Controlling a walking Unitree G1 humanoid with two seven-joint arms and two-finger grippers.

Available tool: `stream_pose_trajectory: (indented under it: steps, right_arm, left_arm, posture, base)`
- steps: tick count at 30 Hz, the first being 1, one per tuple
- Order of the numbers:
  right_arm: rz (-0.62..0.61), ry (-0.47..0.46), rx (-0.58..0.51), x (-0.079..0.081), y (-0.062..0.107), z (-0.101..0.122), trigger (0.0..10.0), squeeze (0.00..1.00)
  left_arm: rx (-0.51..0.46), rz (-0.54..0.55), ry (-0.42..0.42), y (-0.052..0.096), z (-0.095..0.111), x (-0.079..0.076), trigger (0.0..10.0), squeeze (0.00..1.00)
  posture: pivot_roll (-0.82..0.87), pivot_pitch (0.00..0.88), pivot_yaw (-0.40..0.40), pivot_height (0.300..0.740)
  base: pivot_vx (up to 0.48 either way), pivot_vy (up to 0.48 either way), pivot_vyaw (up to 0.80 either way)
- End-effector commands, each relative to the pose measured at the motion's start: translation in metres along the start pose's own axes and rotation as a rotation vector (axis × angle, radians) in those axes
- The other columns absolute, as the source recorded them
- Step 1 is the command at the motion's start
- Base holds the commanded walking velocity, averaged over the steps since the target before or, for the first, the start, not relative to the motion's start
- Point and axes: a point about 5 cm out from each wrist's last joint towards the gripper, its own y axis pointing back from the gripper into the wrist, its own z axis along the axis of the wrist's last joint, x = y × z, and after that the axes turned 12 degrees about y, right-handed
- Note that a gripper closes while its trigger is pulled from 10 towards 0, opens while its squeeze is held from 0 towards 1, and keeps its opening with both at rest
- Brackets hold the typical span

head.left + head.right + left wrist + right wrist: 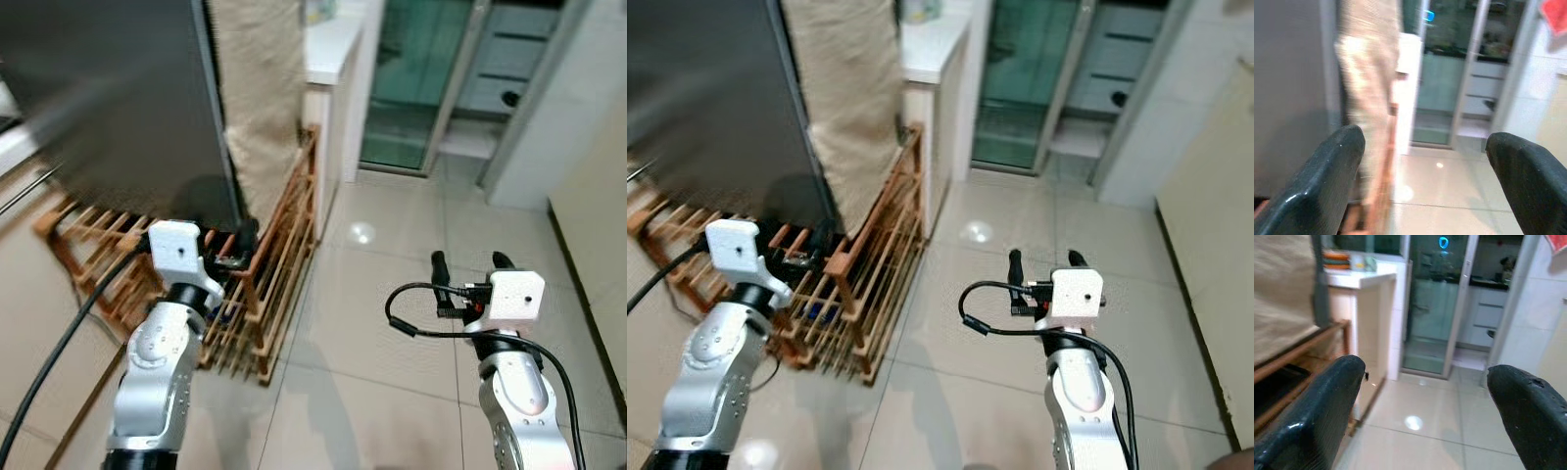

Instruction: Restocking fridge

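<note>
The dark grey fridge [118, 98] stands at the upper left, its front door facing me. My left gripper [240, 245] is raised in front of the fridge's lower corner, above a wooden rack; its wrist view shows the fingers [1327, 181] spread wide with nothing between them. My right gripper [470, 262] is held out over the tiled floor at the right, open and empty, its two black fingers [1312, 411] wide apart.
A wooden slatted rack [265, 284] stands on the floor under the fridge. A beige cloth [260, 108] hangs behind it. A white counter [328, 49] and a glass sliding door [416, 78] are ahead. Tiled floor [392, 323] spreads to the right.
</note>
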Motion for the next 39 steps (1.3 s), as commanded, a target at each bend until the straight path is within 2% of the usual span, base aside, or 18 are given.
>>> stream_pose_trajectory:
  steps: [1, 6, 11, 20, 24, 26, 27, 29, 31, 32, 34, 36, 38, 39]
  right_arm:
    - [0.015, -0.003, -0.007, 0.004, -0.006, 0.004, 10.0, 0.0]
    - [0.029, 0.004, -0.005, 0.005, -0.009, 0.002, 10.0, 0.0]
    - [0.043, 0.007, -0.005, 0.005, -0.011, 0.002, 10.0, 0.0]
    - [0.073, 0.007, -0.001, 0.008, -0.014, -0.001, 10.0, 0.0]
    - [0.084, -0.002, 0.004, 0.013, -0.014, -0.003, 10.0, 0.0]
    - [0.085, -0.005, 0.006, 0.014, -0.014, -0.004, 10.0, 0.0]
    - [0.087, -0.012, 0.01, 0.015, -0.014, -0.004, 10.0, 0.0]
    - [0.086, -0.02, 0.014, 0.016, -0.016, -0.005, 10.0, 0.0]
    - [0.085, -0.021, 0.015, 0.016, -0.016, -0.006, 10.0, 0.0]
    - [0.087, -0.023, 0.016, 0.017, -0.017, -0.006, 10.0, 0.0]
    - [0.09, -0.025, 0.018, 0.018, -0.018, -0.006, 10.0, 0.0]
    - [0.093, -0.024, 0.015, 0.019, -0.019, -0.005, 10.0, 0.0]
    - [0.095, -0.021, 0.009, 0.019, -0.019, -0.004, 10.0, 0.0]
    - [0.076, -0.014, -0.012, 0.014, -0.012, 0.001, 10.0, 0.0]
  left_arm:
    - [0.021, 0.045, -0.013, 0.003, -0.002, 0.009, 10.0, 0.0]
    - [0.003, 0.076, -0.005, -0.001, -0.001, 0.011, 10.0, 0.0]
    - [-0.054, 0.218, 0.08, -0.004, 0.008, 0.023, 10.0, 0.0]
    - [-0.117, 0.212, 0.009, -0.006, 0.021, 0.019, 10.0, 0.0]
    - [-0.141, 0.146, -0.026, -0.01, 0.032, 0.007, 10.0, 0.0]
    - [-0.136, 0.121, -0.032, -0.013, 0.033, 0.003, 10.0, 0.0]
    - [-0.103, 0.072, -0.044, -0.019, 0.033, -0.005, 10.0, 0.0]
    - [-0.065, 0.04, -0.038, -0.028, 0.03, -0.011, 10.0, 0.0]
    - [-0.052, 0.034, -0.036, -0.03, 0.028, -0.012, 10.0, 0.0]
    - [-0.003, 0.032, -0.029, -0.039, 0.023, -0.014, 10.0, 0.0]
    - [0.026, 0.032, -0.021, -0.053, 0.019, -0.017, 10.0, 0.0]
    - [0.048, 0.023, -0.033, -0.06, 0.018, -0.019, 10.0, 0.0]
    - [0.057, 0.031, -0.036, -0.061, 0.018, -0.017, 10.0, 0.0]
    - [0.014, 0.05, -0.037, -0.042, 0.022, 0.001, 10.0, 0.0]
  posture:
    - [-0.15, 0.0, 0.015, 0.74]
    - [-0.15, 0.0, 0.007, 0.74]
    - [-0.17, 0.0, 0.008, 0.74]
    - [-0.16, 0.0, 0.013, 0.74]
    - [-0.15, 0.0, 0.016, 0.74]
    - [-0.15, 0.0, 0.018, 0.74]
    - [-0.14, 0.0, 0.018, 0.74]
    - [-0.14, 0.0, 0.018, 0.74]
    - [-0.14, 0.0, 0.018, 0.74]
    - [-0.14, 0.0, 0.018, 0.74]
    - [-0.14, 0.0, 0.017, 0.74]
    - [-0.15, 0.0, 0.027, 0.74]
    - [-0.15, 0.0, 0.027, 0.74]
    - [-0.17, 0.0, 0.037, 0.74]
  base:
    - [0.48, 0.0, 0.0]
    - [0.48, 0.0, 0.0]
    - [0.253, 0.255, 0.0]
    - [0.0, 0.107, 0.0]
    - [0.0, 0.0, 0.0]
    - [0.0, 0.0, 0.0]
    - [0.0, 0.0, 0.0]
    - [0.0, 0.0, 0.0]
    - [0.0, 0.0, 0.0]
    - [0.0, 0.0, 0.0]
    - [0.0, 0.0, 0.0]
    - [0.0, 0.0, 0.0]
    - [0.0, 0.0, 0.0]
    - [0.0, 0.0, 0.0]
